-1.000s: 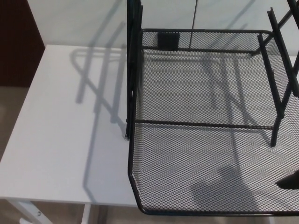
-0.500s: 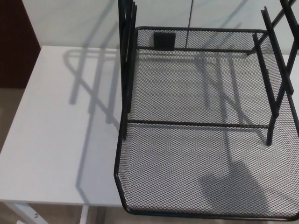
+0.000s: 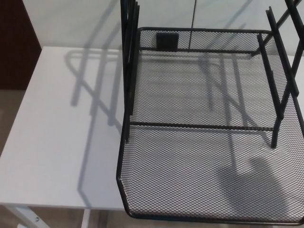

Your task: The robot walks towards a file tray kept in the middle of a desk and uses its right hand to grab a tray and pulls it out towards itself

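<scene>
At the desk's near edge, the black mesh tray [image 3: 209, 175] juts out, its front rim hanging past the white desk [image 3: 57, 142] toward the camera. A dark, blurry shadow lies on the mesh floor near the tray's front right corner. Neither robot hand shows in the picture, left or right, so how their fingers stand cannot be told. Going back, a thin crossbar [image 3: 199, 126] runs side to side under the mesh about halfway along the tray. Just past it, black frame uprights [image 3: 127, 71] stand along the tray's left side, and slanted frame bars [image 3: 278, 76] rise on its right side. At the tray's far wall, a small dark rectangular tab [image 3: 167, 41] sits near the left corner. The left part of the desk is bare white, striped with long grey shadows of the frame. Beyond the desk's far edge there is a pale wall [image 3: 71, 21], with a dark brown panel [image 3: 14, 42] at the far left.
</scene>
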Controlling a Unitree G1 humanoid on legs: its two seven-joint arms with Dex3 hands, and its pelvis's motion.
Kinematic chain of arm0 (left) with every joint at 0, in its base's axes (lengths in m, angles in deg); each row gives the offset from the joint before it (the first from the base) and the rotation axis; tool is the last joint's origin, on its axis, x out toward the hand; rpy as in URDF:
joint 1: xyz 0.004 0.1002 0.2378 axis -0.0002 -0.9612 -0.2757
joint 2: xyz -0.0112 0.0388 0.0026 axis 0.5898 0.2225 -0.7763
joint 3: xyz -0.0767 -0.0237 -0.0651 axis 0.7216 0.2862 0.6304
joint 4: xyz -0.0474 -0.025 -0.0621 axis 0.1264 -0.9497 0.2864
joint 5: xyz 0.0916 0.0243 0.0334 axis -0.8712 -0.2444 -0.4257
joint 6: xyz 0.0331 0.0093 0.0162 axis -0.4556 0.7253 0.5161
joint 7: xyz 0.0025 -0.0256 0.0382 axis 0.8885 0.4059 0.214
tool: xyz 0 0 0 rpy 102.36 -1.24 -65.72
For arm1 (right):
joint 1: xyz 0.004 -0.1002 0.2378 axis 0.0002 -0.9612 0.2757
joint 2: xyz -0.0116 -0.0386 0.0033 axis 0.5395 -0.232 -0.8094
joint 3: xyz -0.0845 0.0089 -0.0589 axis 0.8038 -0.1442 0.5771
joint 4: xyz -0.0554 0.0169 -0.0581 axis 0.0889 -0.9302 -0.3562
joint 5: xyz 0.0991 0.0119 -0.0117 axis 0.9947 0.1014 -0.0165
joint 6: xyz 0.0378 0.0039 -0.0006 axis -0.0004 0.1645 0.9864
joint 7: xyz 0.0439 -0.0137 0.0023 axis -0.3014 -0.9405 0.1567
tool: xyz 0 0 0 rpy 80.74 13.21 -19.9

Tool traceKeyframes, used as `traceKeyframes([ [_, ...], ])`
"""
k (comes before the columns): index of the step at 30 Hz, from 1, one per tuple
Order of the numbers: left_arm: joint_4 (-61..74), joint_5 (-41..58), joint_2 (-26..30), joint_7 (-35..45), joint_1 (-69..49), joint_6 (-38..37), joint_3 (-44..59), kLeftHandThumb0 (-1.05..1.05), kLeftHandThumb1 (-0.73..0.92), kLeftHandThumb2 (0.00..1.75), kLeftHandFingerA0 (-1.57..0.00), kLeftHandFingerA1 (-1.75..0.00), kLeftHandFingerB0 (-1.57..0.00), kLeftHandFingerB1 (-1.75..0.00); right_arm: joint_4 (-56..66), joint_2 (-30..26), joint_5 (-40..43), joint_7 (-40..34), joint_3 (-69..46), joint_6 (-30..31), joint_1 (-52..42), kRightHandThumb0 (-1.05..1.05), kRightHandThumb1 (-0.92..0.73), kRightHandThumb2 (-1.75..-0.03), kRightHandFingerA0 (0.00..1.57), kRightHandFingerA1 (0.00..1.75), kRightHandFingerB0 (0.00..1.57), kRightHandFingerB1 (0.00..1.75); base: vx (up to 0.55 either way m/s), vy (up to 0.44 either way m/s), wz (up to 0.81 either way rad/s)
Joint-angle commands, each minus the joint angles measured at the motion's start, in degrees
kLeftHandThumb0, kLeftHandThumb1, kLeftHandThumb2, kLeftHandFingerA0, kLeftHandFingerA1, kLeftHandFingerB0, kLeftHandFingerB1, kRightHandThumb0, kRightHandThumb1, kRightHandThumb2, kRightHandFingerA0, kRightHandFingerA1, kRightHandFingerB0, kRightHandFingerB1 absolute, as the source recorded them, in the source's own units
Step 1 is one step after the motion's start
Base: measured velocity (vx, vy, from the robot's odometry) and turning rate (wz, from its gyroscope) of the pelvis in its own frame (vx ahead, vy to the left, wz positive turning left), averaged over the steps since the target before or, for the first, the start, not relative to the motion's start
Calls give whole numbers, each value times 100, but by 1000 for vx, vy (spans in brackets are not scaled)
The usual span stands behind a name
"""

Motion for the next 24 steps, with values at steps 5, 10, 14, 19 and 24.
traceKeyframes([
  [5,-6,-171,215,421,251,255,-114,-36,56,57,-58,-44,-50,-53,273,-917,8597,3879,-5153,1844,581,-63,-62,-60,54,48,67,42,0,0,0],
  [10,-86,-45,194,501,224,278,-27,-35,55,56,-56,-45,-49,-54,283,-979,8629,3869,-5132,1900,622,-63,-62,-60,54,48,67,42,0,0,0],
  [14,-64,-206,184,330,96,158,-138,-39,56,57,-60,-42,-52,-51,222,-998,8717,3961,-5309,2048,546,-63,-62,-60,54,48,67,42,0,0,0],
  [19,-171,-125,115,318,67,167,-79,-39,55,57,-60,-43,-53,-54,195,-1029,8782,4004,-5381,2140,527,-63,-62,-60,54,48,67,42,0,0,0],
  [24,-33,-167,157,295,3,185,-103,-37,57,57,-59,-42,-51,-50,187,-1042,8816,4019,-5399,2181,529,-63,-62,-60,54,48,67,42,0,0,0],
])
